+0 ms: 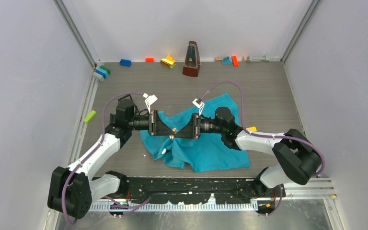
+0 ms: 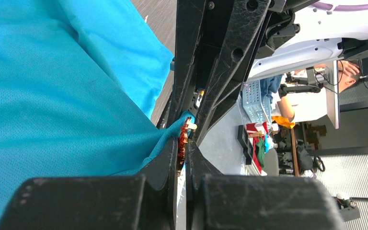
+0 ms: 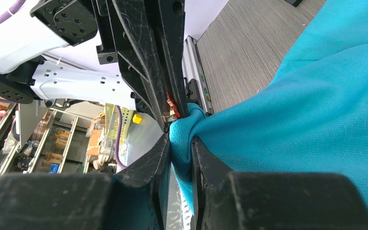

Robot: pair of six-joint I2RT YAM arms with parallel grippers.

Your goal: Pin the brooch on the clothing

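Lying crumpled in the middle of the table [image 1: 268,91], the teal shirt [image 1: 211,148] spreads from under the two arms toward the near right, with its small white label [image 1: 163,151] showing near its left edge. Both arms reach inward over the shirt's upper left part and meet tip to tip above it. The left gripper [image 1: 169,129] has its fingers [image 2: 165,163] pressed together on the brooch [image 2: 182,141], a small reddish-brown piece that stands on edge between the pads and pokes out past their tips. The right gripper [image 1: 178,130] comes from the other side; its fingers [image 3: 153,163] are drawn close and pinch a raised fold of the shirt, and the bunched cloth fills the gap between them. In both wrist views the tip of that fold sits right against the brooch, though whether any pin has entered the cloth cannot be told. The rest of the shirt hangs down from the pinched fold and lies slack on the table. Against the back wall stand a brown metronome [image 1: 191,59] and a loose row of coloured blocks [image 1: 125,62], all well apart from the shirt.
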